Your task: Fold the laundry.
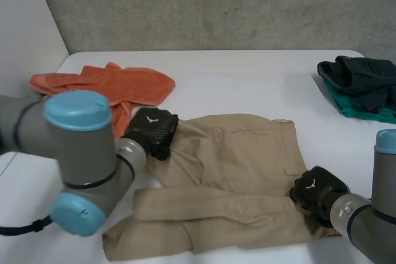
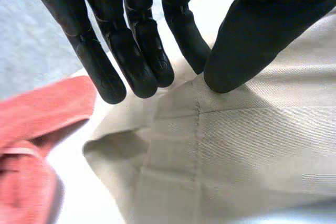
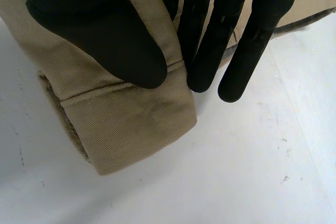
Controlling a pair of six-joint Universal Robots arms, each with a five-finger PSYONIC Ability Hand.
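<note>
Khaki trousers (image 1: 235, 153) lie partly folded across the middle of the white table, with the legs doubled over along the near side. My left hand (image 1: 151, 131) is on their far left corner. In the left wrist view its thumb (image 2: 231, 61) presses the khaki cloth (image 2: 236, 156) at a seam against the straight fingers (image 2: 131, 51). My right hand (image 1: 317, 193) is at the near right end of the trousers. There its thumb (image 3: 105, 24) pinches a hemmed leg end (image 3: 131, 124) against the fingers (image 3: 210, 51), just above the table.
An orange cloth (image 1: 117, 85) lies crumpled at the far left, right beside my left hand and also beside its fingers (image 2: 31, 129). A pile of dark and green clothes (image 1: 362, 85) sits at the far right edge. Bare table (image 1: 247, 85) lies beyond the trousers.
</note>
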